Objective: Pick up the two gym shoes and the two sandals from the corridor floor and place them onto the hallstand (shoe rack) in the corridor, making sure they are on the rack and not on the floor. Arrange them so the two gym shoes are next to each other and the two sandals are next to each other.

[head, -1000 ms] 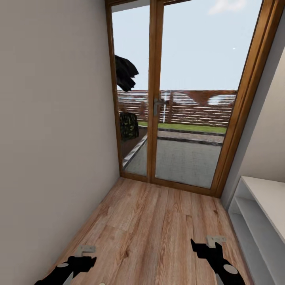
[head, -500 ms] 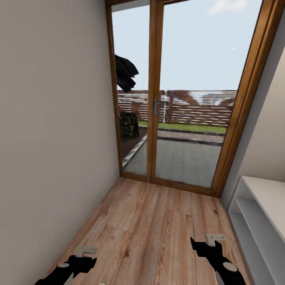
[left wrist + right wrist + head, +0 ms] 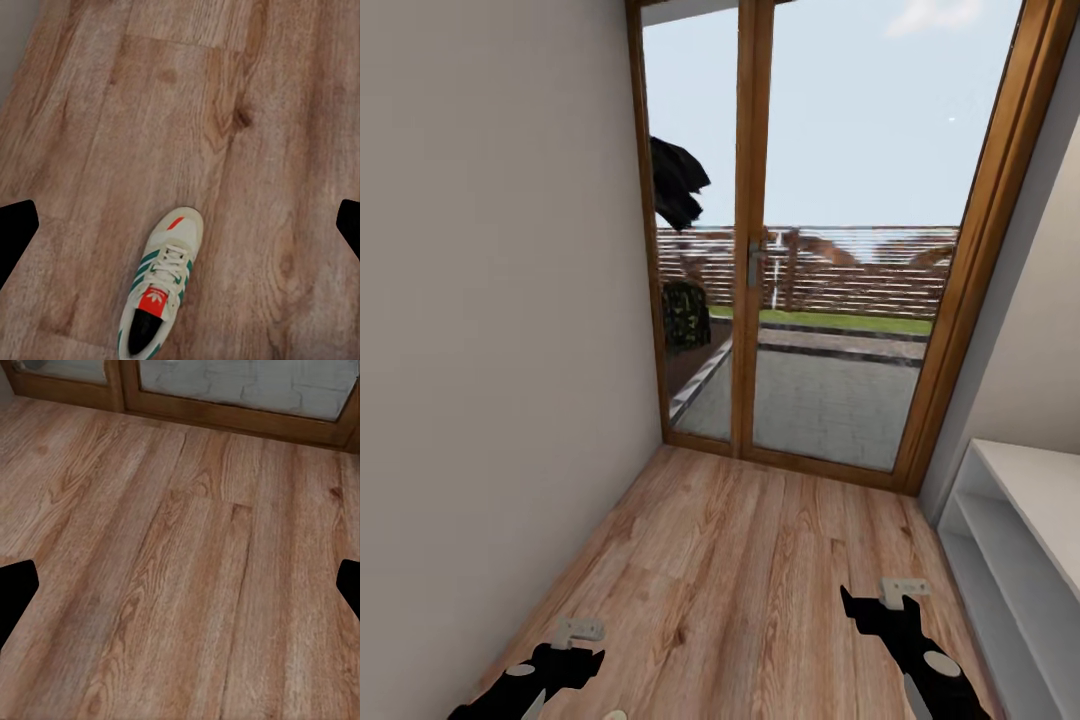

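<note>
A narrow corridor ends in a wood-framed glass door [image 3: 815, 250] with a paved yard beyond. The corridor floor [image 3: 750, 560] is light brown wood plank. A plain wall runs along the floor's left edge; a pale shelf unit [image 3: 1010, 540] with open rows stands at the right edge. Whether this is the hallstand cannot be told from the part showing, and the shelf rows that show hold nothing.

Both arms reach forward low over the planks. The left gripper [image 3: 565, 660] hangs near the floor's left edge. In the left wrist view its two dark fingertips [image 3: 15, 236] sit far apart at the picture's sides, so that claw is spread wide and holds nothing. The right gripper [image 3: 895, 615] hangs toward the shelf side; its fingertips [image 3: 15, 589] are likewise wide apart, with bare planks between them.

One gym shoe [image 3: 161, 281] lies on the planks between the left gripper's fingers, sole down, cream with green stripes, a red tongue patch and white laces. The second gym shoe and the sandals are not placed from these pictures.

The shoe is probably light, with a soft upper that gives under pressure and a firmer sole. A steady hold would likely be across its sides near the middle, or on the collar by the heel. Loose laces may snag.
</note>
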